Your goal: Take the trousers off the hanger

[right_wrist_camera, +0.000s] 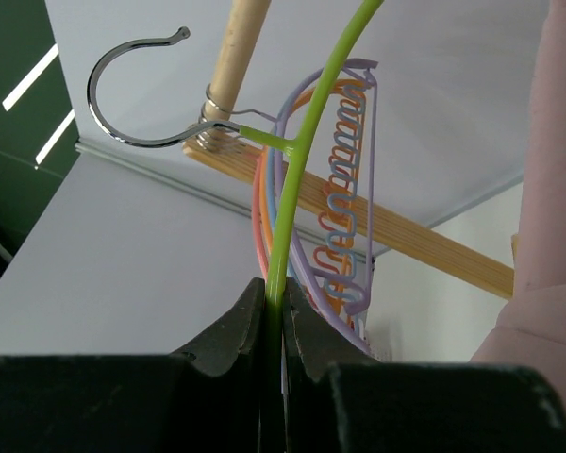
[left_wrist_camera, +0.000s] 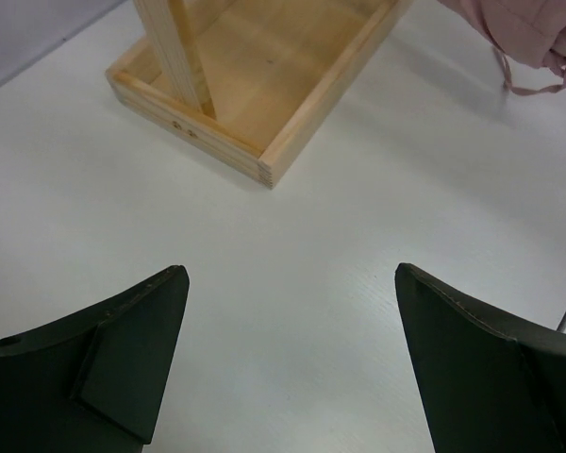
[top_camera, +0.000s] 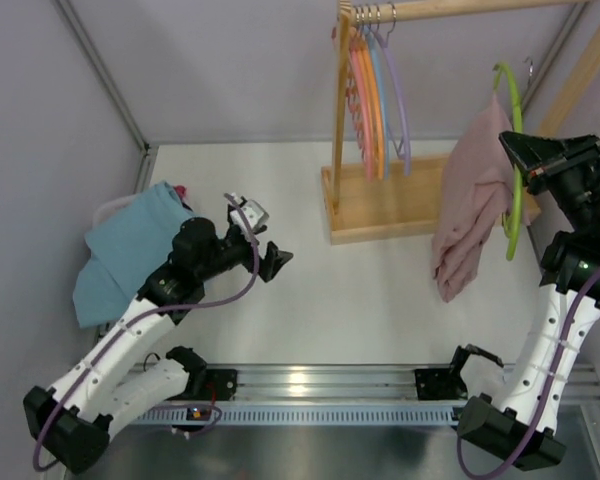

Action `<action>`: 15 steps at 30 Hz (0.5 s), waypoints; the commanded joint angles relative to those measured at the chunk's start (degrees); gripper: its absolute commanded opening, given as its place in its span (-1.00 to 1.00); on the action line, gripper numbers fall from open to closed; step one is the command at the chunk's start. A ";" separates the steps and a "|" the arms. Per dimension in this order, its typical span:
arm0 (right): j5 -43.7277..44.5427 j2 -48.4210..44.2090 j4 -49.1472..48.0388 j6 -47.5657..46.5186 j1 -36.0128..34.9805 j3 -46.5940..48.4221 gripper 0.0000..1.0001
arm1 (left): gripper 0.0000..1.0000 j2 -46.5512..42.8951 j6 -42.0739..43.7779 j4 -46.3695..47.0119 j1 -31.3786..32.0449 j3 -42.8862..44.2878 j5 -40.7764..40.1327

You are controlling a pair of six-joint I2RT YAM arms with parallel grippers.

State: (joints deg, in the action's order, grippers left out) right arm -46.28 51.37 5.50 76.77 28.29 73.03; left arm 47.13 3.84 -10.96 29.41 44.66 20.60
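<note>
Pink trousers (top_camera: 470, 200) hang folded over a lime green hanger (top_camera: 513, 150) at the right, held up in the air off the rail. My right gripper (top_camera: 528, 165) is shut on the green hanger's wire (right_wrist_camera: 297, 170); its metal hook (right_wrist_camera: 123, 104) is free of the rail, and the trousers (right_wrist_camera: 552, 189) show at the right edge. My left gripper (top_camera: 270, 262) is open and empty, well above the table left of centre. In its wrist view (left_wrist_camera: 288, 330) the trousers' hem (left_wrist_camera: 533, 33) shows at the top right.
A wooden rack with a tray base (top_camera: 380, 205) and a top rail (top_camera: 450, 8) stands at the back centre, carrying several coloured empty hangers (top_camera: 378, 90). Teal cloth (top_camera: 130, 250) lies piled at the left by the wall. A metal rail (top_camera: 310, 395) runs along the near edge.
</note>
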 commanded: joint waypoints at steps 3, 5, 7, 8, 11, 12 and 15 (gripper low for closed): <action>3.30 -1.89 1.96 -2.77 0.18 3.16 -1.00 | 0.93 5.94 6.27 9.27 16.51 2.62 -16.61; 3.83 -2.50 4.60 -3.64 0.18 3.25 -1.00 | 0.94 7.18 3.48 12.78 24.16 2.53 -24.77; 4.09 -3.03 7.06 -4.09 0.18 2.99 -1.00 | 0.96 7.97 1.10 18.39 28.05 1.57 -25.08; 4.27 -3.47 7.77 -4.52 0.18 2.82 -1.00 | 0.97 9.71 0.83 20.17 32.86 1.74 -27.95; 4.62 -4.35 10.58 -5.75 0.18 2.64 -1.00 | 0.97 16.46 3.19 29.30 44.28 3.76 -34.30; 4.71 -4.53 11.54 -5.84 0.18 2.46 -1.00 | 0.97 18.15 2.93 31.94 45.81 4.29 -35.79; 5.15 -5.32 13.74 -6.81 0.18 2.20 -1.00 | 0.97 24.73 1.09 38.99 48.36 7.53 -35.81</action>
State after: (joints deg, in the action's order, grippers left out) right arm -42.22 48.21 20.99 71.81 28.29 73.06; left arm 67.20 6.07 14.04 75.66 48.23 -9.72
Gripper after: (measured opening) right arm 0.091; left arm 0.985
